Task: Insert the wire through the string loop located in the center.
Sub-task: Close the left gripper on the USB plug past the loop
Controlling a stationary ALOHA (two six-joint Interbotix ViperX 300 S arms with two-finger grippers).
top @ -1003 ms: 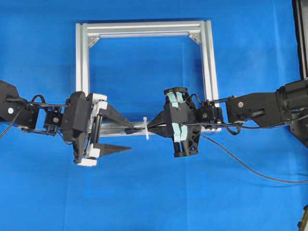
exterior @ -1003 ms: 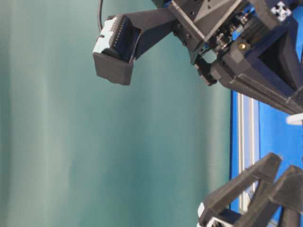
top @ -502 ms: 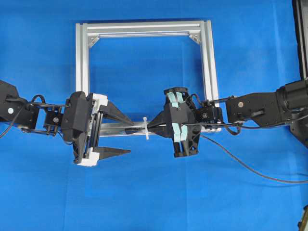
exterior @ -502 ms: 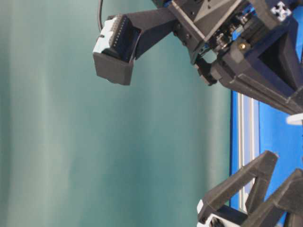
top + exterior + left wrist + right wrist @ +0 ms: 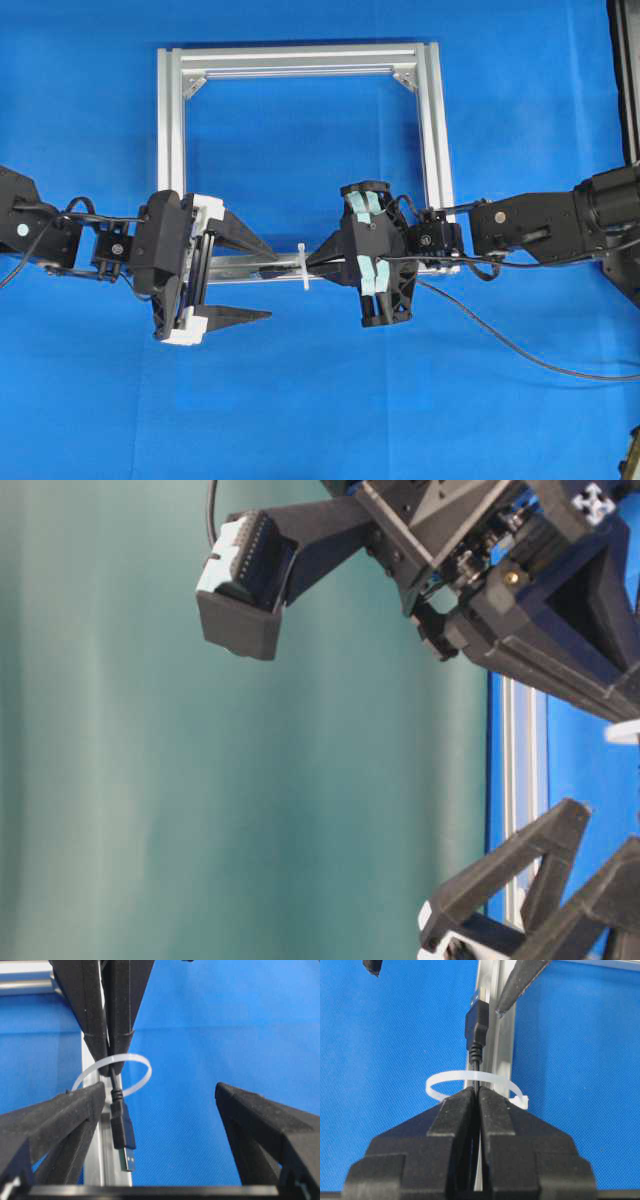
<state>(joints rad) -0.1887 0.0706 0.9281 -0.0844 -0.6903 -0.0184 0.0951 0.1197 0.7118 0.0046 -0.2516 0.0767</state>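
A thin black wire (image 5: 476, 1062) ending in a small rectangular USB-style plug with a silver metal tip is seen passed through a thin white plastic string loop (image 5: 470, 1078), with the plug already on the far side of the ring toward the left arm. In the left wrist view the plug (image 5: 123, 1135) hangs just beyond the loop (image 5: 131, 1062), above the silver aluminium frame rail (image 5: 95, 1170) and the blue cloth-covered table (image 5: 320, 420). The wire is judged light and limp, so it is likely to droop where unsupported; the plug body is rigid and offers the firmest place to be gripped, on its flat black sides rather than the slippery metal tip. The loop appears flimsy and easily bent, so little pull should be put against it. The wire is pinched just behind the loop by the right gripper (image 5: 477, 1097), whose black jaws are pressed together on it. The left gripper (image 5: 160, 1105) is spread fully wide with nothing held, its fingers set either side of the plug.
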